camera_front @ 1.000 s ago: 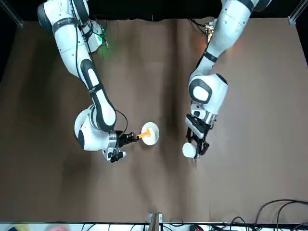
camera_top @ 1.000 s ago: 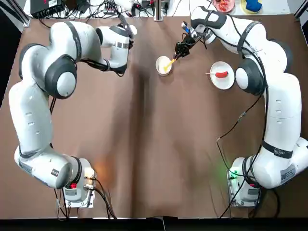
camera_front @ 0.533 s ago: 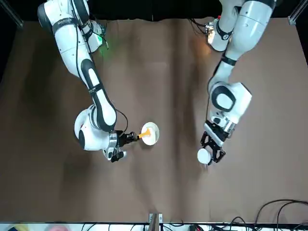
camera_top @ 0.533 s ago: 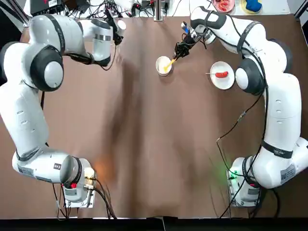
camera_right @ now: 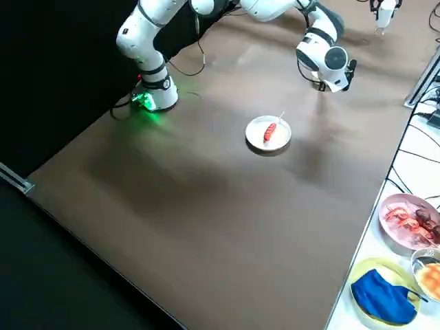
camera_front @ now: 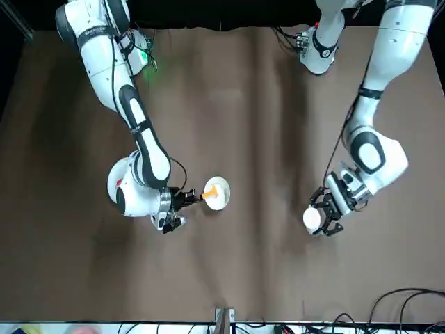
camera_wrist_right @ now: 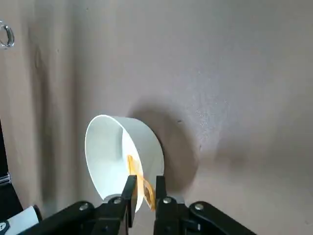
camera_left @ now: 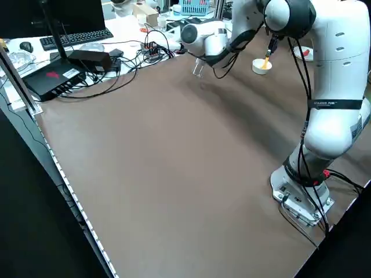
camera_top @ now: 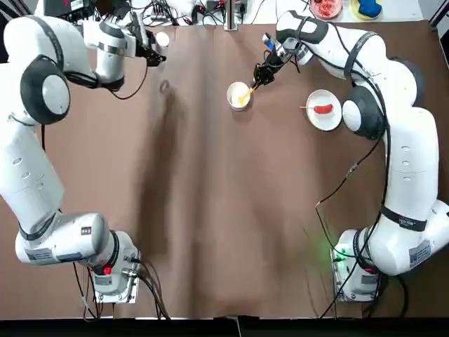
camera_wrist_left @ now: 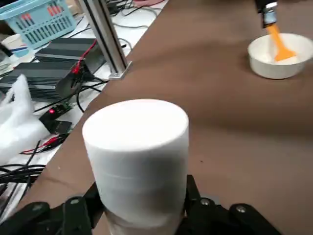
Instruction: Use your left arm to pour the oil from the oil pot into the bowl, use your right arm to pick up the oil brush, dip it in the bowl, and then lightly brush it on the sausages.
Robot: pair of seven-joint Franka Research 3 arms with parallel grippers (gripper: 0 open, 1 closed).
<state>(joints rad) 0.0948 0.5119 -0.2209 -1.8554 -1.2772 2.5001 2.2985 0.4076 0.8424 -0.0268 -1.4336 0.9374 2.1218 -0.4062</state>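
Observation:
My left gripper (camera_top: 151, 48) is shut on the white oil pot (camera_top: 163, 38), upright near the table's far left edge; the left wrist view is filled by the oil pot (camera_wrist_left: 137, 156). The white bowl (camera_top: 239, 95) stands far centre. My right gripper (camera_top: 262, 73) is shut on the yellow-orange oil brush (camera_top: 247, 91), whose tip rests inside the bowl (camera_wrist_right: 122, 159). In the front view the oil brush (camera_front: 208, 193) leans over the bowl's rim (camera_front: 221, 202). The red sausage (camera_top: 323, 108) lies on a flat white plate (camera_top: 324, 123), right of the bowl.
Cables and black boxes (camera_left: 55, 78) crowd the strip beyond the table's far edge, with a metal post (camera_top: 229, 17) at its middle. Food dishes (camera_right: 411, 220) and a blue cloth (camera_right: 383, 297) sit off the table's far right corner.
My left arm has swung the oil pot away from the bowl, out to the table's far left. The right gripper has kept the brush in the bowl, barely shifting.

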